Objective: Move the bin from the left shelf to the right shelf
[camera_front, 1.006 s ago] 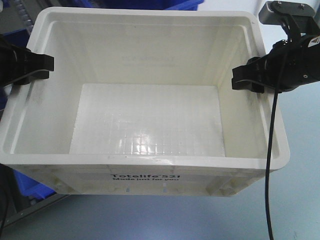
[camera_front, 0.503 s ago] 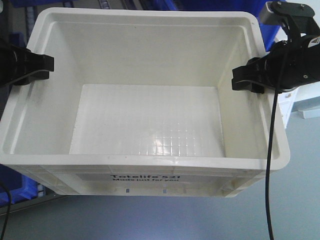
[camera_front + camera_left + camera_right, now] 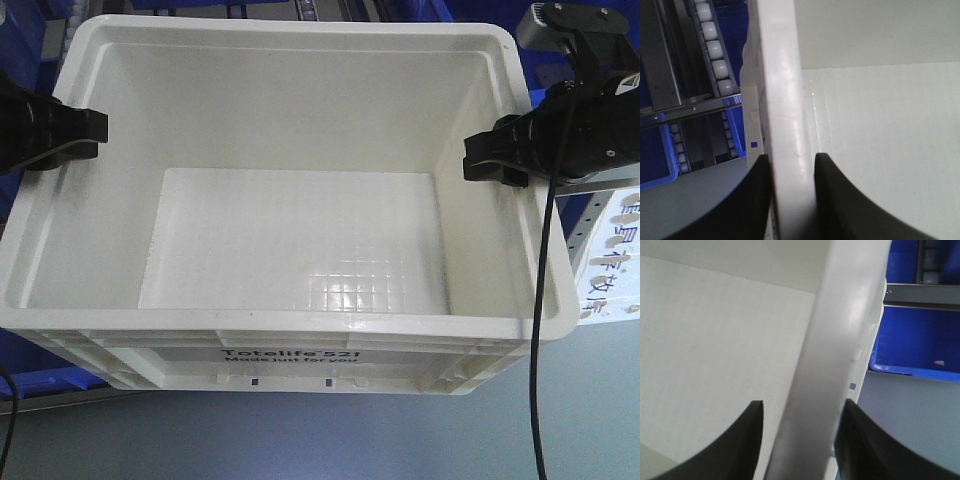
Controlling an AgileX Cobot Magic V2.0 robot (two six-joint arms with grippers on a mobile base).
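Bin (image 3: 290, 325): centre of the front view, open side up, printed wall at 6 o'clock.

Left gripper (image 3: 88, 132): at the bin's 9 o'clock, clamped on the side rim. The left wrist view shows one finger (image 3: 756, 200) outside the wall and one inside, both touching.

Right gripper (image 3: 487, 162): at the bin's 3 o'clock, likewise gripping the rim, with a finger (image 3: 850, 440) on either face.

Surroundings: blue bins (image 3: 45, 350) at 7 o'clock and along 12 o'clock. Roller rails (image 3: 715, 50) are beside the left wall. Grey floor (image 3: 300, 440) lies below.
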